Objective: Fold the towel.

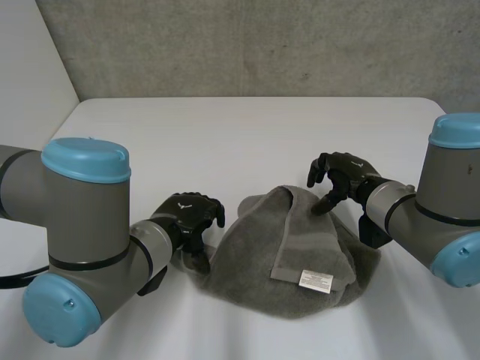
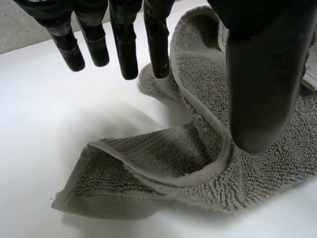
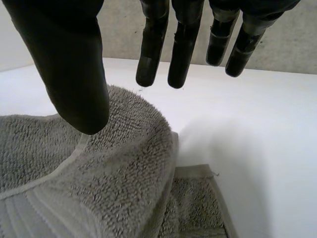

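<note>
**Towel (image 1: 300, 251) heaped on the white table (image 1: 225, 135)**

The grey cloth lies rumpled at the table's near side. A hemmed flap is folded over its top and a white label (image 1: 316, 280) faces up. The left hand (image 1: 191, 217) hovers at its left edge, fingers (image 2: 124, 44) straight and spread, gripping nothing. The right hand (image 1: 341, 180) hangs over the far right edge, fingers (image 3: 183, 54) bent downward and empty. A grey concrete wall (image 1: 262, 45) stands behind the table.
</note>
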Available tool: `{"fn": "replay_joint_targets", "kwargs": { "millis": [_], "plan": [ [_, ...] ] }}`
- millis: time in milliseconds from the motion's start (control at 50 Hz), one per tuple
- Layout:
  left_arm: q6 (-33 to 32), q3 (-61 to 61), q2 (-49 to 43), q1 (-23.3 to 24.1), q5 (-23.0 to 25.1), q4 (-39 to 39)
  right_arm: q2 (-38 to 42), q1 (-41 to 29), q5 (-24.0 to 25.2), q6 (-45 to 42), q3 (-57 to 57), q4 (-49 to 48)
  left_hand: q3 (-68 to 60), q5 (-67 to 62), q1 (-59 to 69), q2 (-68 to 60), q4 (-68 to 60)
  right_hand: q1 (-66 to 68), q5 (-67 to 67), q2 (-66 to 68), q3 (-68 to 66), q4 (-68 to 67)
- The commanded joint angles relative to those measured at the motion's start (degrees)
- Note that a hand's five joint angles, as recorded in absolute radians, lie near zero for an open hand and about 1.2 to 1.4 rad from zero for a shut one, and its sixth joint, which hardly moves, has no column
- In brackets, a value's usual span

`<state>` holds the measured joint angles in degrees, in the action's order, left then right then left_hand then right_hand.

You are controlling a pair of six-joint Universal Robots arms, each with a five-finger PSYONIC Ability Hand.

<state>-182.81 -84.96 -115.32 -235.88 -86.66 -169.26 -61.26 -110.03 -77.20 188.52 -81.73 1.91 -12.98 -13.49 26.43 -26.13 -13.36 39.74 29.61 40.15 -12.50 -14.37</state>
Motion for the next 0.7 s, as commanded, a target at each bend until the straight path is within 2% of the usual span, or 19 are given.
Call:
{"fn": "replay_joint_targets", "kwargs": {
  "millis": [20,40,80,160,460,520,560,580,600,620,660,680,700],
  "plan": [
    [0.00,0.24,1.76,-0.28,-0.09,0.42,0.61,-0.36,0.65,0.44,0.25,-0.32,2.98,3.17,-6.11,5.81,3.36,-14.63,-14.51,-15.05,2.50,4.37],
    [0.00,0.24,1.77,-0.28,-0.09,0.42,0.61,-0.36,0.65,0.44,0.25,-0.32,2.98,3.18,-6.12,5.82,3.36,-14.68,-14.55,-15.10,2.50,4.37],
    [0.00,0.32,2.03,-0.46,-0.18,0.42,0.70,-0.45,-0.75,1.31,1.30,-0.32,2.98,3.85,-6.79,6.49,3.36,-23.89,-23.77,-24.31,2.50,4.37],
    [0.00,0.06,2.21,-0.72,-0.53,0.42,0.88,-0.45,-2.33,3.77,2.53,-0.24,2.98,5.70,-8.64,8.34,3.36,-27.12,-26.99,-27.53,2.50,4.37],
    [0.44,-0.03,-1.92,-0.72,-0.97,0.24,10.02,-2.65,-3.83,5.45,9.04,0.12,2.98,6.54,-9.48,9.18,3.36,-25.61,-25.49,-26.03,2.50,4.37],
    [0.27,0.06,-3.59,-0.19,-1.06,0.24,12.13,-3.61,-4.45,5.54,9.92,0.20,2.98,5.70,-8.64,8.34,3.36,-21.07,-20.95,-21.49,2.50,4.37],
    [0.18,0.15,-4.30,-0.19,-1.15,0.24,12.83,-4.14,-4.27,5.63,10.27,0.20,2.98,4.86,-7.80,7.50,3.36,-11.71,-11.58,-12.13,2.50,4.37],
    [0.09,0.24,-4.99,-0.11,-1.15,0.24,12.83,-4.14,-4.27,5.63,10.27,0.20,2.98,3.20,-6.14,5.83,3.36,-11.65,-11.53,-12.07,2.50,4.37],
    [0.00,0.41,-5.52,-0.11,-1.15,0.24,12.83,-4.31,-4.01,5.54,10.27,0.20,2.98,-1.15,-1.79,1.49,3.36,-3.49,-3.37,-3.91,2.50,4.37],
    [0.00,0.41,-5.53,-0.11,-1.15,0.24,12.83,-4.32,-4.01,5.54,10.27,0.20,2.98,-1.19,-1.75,1.45,3.36,-3.41,-3.29,-3.83,2.50,4.37],
    [-0.09,0.94,-6.14,-0.11,-1.15,0.33,12.74,-4.49,-3.48,5.45,10.27,0.29,2.98,-23.94,20.99,-21.30,3.36,23.02,23.15,22.61,2.50,4.37],
    [-0.09,0.94,-6.14,-0.11,-1.15,0.33,12.74,-4.49,-3.48,5.45,10.27,0.29,2.98,-24.07,21.13,-21.43,3.36,23.17,23.29,22.75,2.50,4.37],
    [-0.09,1.20,-6.14,-0.11,-1.15,0.33,12.74,-4.58,-3.13,5.28,10.27,0.29,2.98,-40.06,37.12,-37.42,3.36,35.16,35.28,34.74,2.50,4.37]
  ]
}}
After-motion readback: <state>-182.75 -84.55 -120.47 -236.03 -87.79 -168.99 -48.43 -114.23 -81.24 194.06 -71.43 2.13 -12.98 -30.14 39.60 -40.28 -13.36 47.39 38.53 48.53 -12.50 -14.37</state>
